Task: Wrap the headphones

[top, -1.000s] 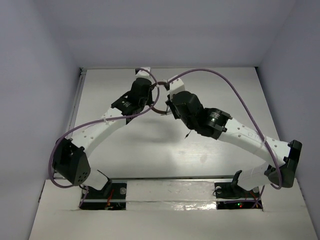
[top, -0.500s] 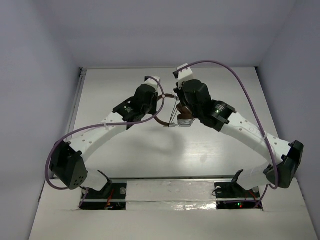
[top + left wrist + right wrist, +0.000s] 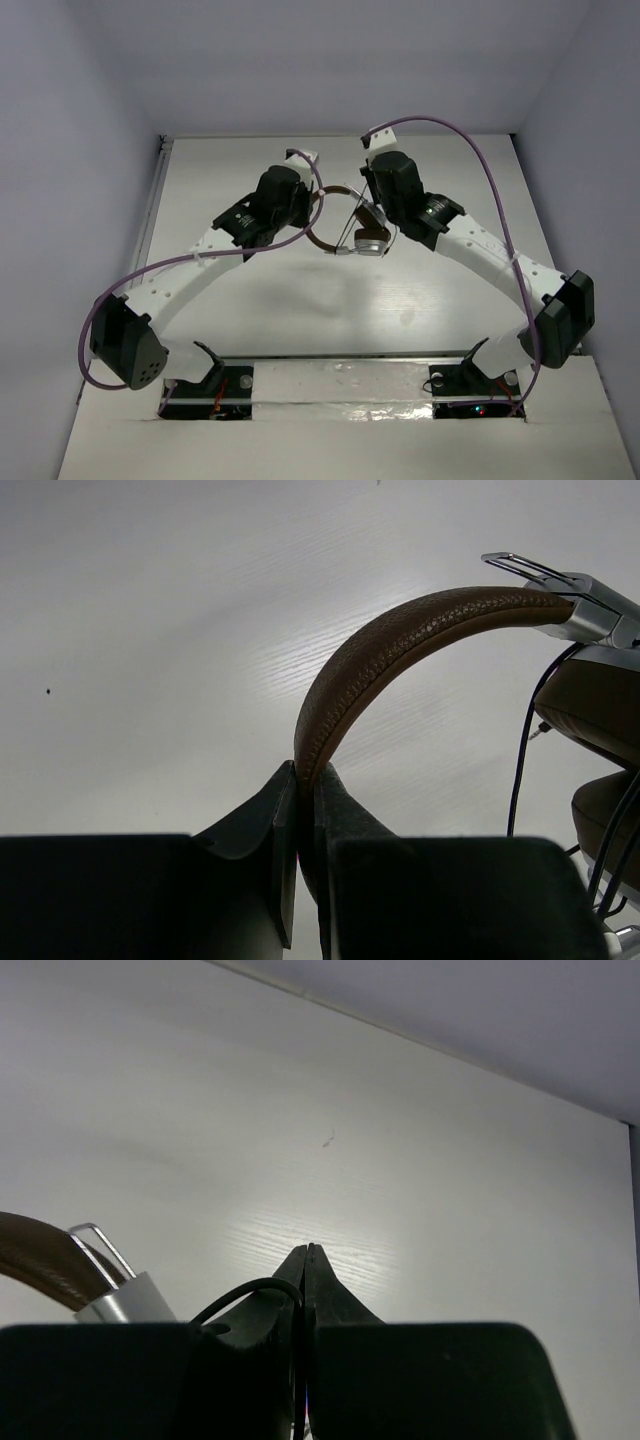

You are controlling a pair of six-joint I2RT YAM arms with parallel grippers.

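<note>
The headphones are held above the white table (image 3: 300, 300) between both arms. Their brown headband (image 3: 400, 645) arcs up from my left gripper (image 3: 305, 772), which is shut on its middle. A silver earcup (image 3: 370, 241) with brown pads (image 3: 595, 695) hangs at the right. The thin dark cord (image 3: 520, 770) runs down beside the earcups. My right gripper (image 3: 307, 1250) is shut on a loop of that cord (image 3: 245, 1293), just right of the silver yoke (image 3: 125, 1300) and headband end (image 3: 35, 1252). From above, the left gripper (image 3: 311, 203) and right gripper (image 3: 366, 208) face each other across the headband (image 3: 322, 240).
Thick purple cables (image 3: 470, 150) loop over both arms. The table's back edge meets the pale wall (image 3: 450, 1055). A metal rail (image 3: 152, 210) runs along the table's left side. The arm bases (image 3: 215, 385) sit at the near edge.
The right arm has swung right and toward the far wall with the cord, uncovering the earcups. The left arm has drawn slightly toward the near edge, keeping hold of the headband.
</note>
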